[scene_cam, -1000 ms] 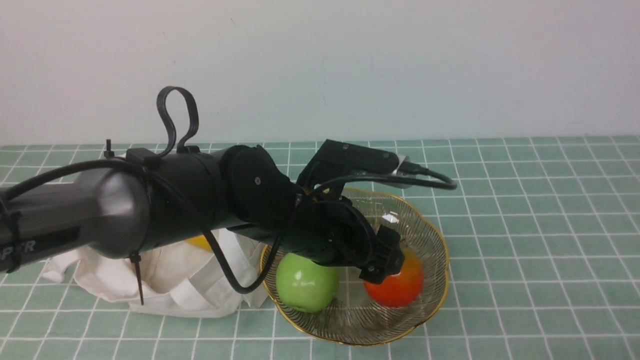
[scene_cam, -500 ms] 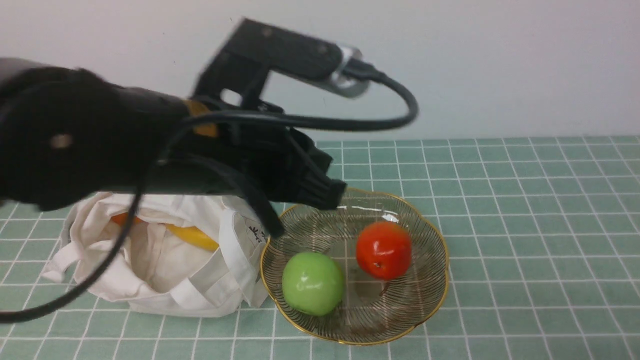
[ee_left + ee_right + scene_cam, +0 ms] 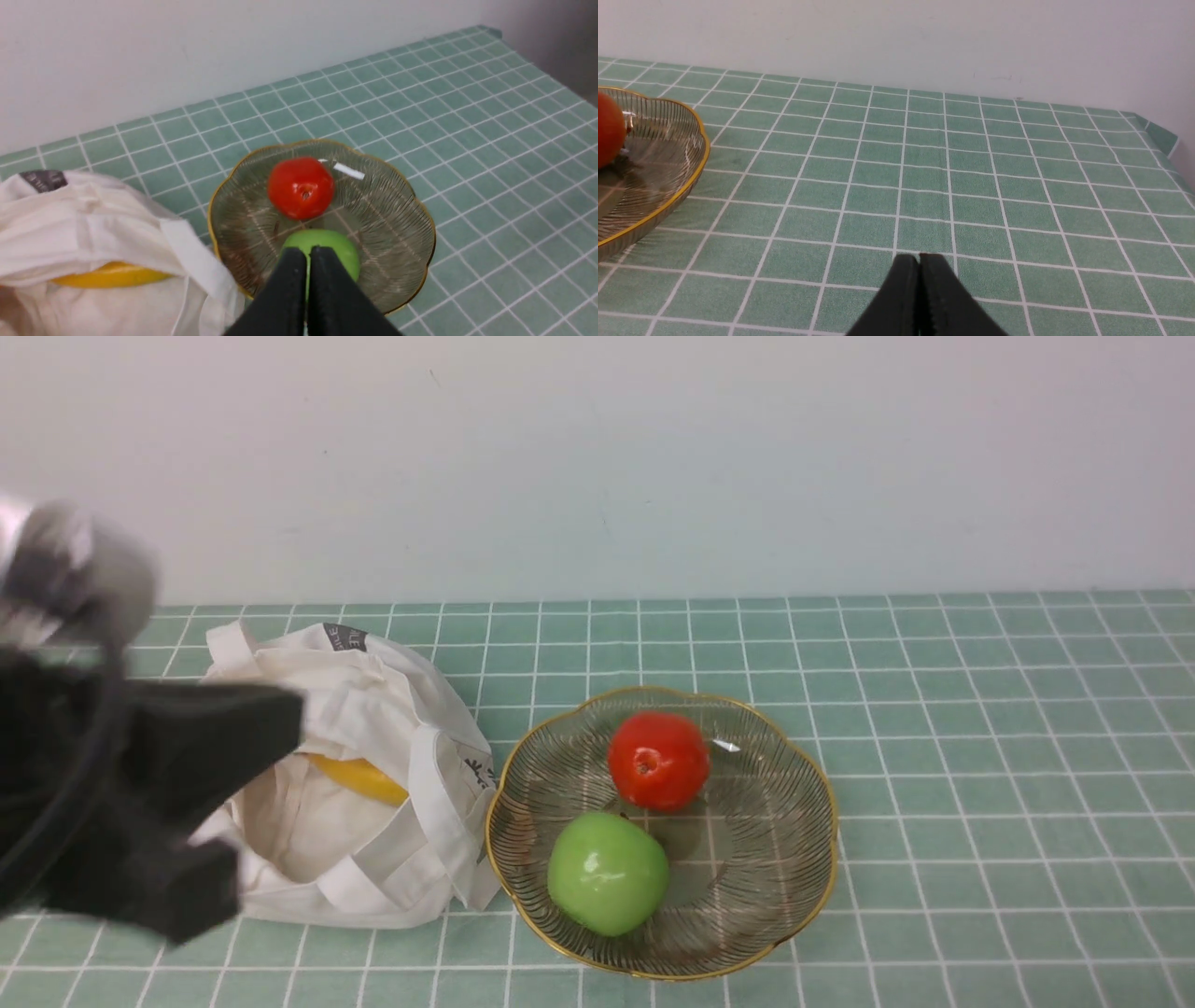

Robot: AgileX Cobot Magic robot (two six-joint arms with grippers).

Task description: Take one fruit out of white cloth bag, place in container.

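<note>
the left gripper [image 3: 307,255] is clenched shut on nothing, its two black fingers pressed together, and in the front view its arm is only a blurred dark mass at the left edge, in front of the white cloth bag [image 3: 373,686]. the right gripper [image 3: 919,259] is likewise closed and empty over the green checked tablecloth [image 3: 980,756], apart from the container [image 3: 834,821]. the fruit [image 3: 659,761] lies inside the container toward its far side, just behind the green apple [image 3: 607,873], while the bag slumps just left of the container, its mouth open on a long yellow fruit [image 3: 359,777].
</note>
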